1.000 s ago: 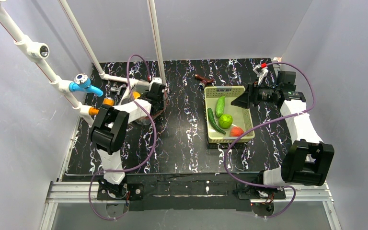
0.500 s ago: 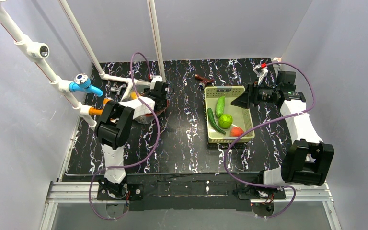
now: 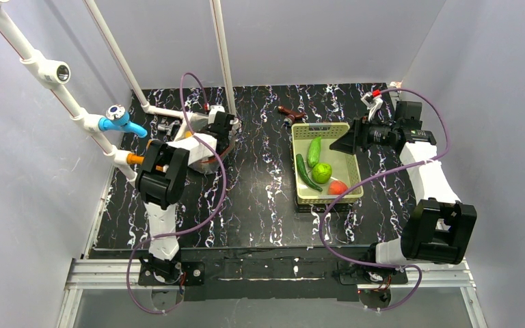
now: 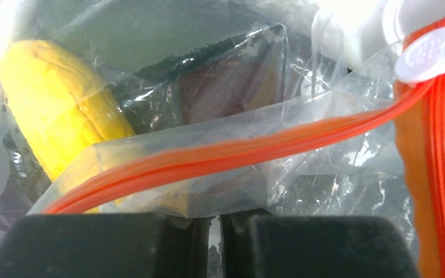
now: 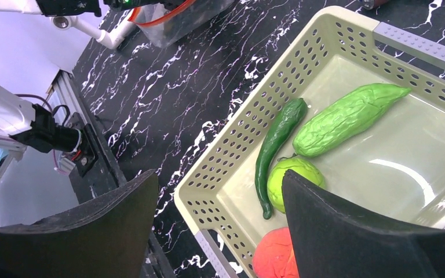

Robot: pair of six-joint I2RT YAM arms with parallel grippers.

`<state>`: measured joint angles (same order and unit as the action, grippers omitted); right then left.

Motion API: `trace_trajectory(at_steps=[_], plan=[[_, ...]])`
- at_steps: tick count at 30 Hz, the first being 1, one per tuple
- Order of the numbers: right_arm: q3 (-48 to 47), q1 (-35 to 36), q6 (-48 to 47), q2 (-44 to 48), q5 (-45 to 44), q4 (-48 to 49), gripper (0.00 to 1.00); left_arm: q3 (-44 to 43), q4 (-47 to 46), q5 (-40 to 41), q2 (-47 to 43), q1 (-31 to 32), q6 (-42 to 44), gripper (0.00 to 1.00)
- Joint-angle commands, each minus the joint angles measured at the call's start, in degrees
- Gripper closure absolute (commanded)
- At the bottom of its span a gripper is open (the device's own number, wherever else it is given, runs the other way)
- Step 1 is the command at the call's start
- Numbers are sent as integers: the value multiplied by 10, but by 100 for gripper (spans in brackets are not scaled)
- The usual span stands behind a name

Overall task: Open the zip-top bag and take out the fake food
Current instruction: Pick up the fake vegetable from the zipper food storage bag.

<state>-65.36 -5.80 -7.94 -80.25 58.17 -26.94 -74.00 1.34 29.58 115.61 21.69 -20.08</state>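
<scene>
Bag (image 4: 324,116) is at the far left of the table (image 3: 260,198), next to the pipe frame (image 3: 160,111) and partly under the left wrist. Its zipper (image 4: 208,159) is red-orange. In the left wrist view it sags across the frame, then bends down the right side. White slider (image 4: 434,52) sits on the strip at top right. Can't tell how far it's unzipped.

Inside, through the film:
- yellow piece (image 4: 52,104) on the left
- dark reddish piece (image 4: 226,87) mid-frame behind it, too blurred to ID

Left gripper (image 4: 214,227): jaws closed down to a thin slit, right at the bag's near lip just under the zipper. Pale film shows in the slit, so it reads as a pinch on the lip.

Other food is out of the bag and in the basket (image 5: 249,116), right of centre and well apart from the bag:
- bumpy light-green cucumber (image 5: 347,119)
- thin dark-green cucumber (image 5: 275,147) just beside it
- round green fruit (image 5: 292,179) touching the dark one
- tomato (image 5: 275,258) at the near end

Right gripper (image 5: 219,185): jaws wide apart with nothing between them, hovering over the basket's edge.

Brown object (image 3: 291,113) lies on the table just past the basket's far end.
</scene>
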Motion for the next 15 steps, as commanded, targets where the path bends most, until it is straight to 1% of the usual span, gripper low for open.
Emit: trace_trajectory(at_steps=[1, 8, 15], plan=[[-24, 0, -8, 4, 23, 7, 16, 22, 4, -47, -52, -1, -8, 100], [-25, 0, -8, 8, 24, 6, 16, 109, -2, -128, -154, 1, -21, 100], [-24, 1, -8, 17, 28, 6, 16, 155, 43, -195, -224, 4, -20, 100]])
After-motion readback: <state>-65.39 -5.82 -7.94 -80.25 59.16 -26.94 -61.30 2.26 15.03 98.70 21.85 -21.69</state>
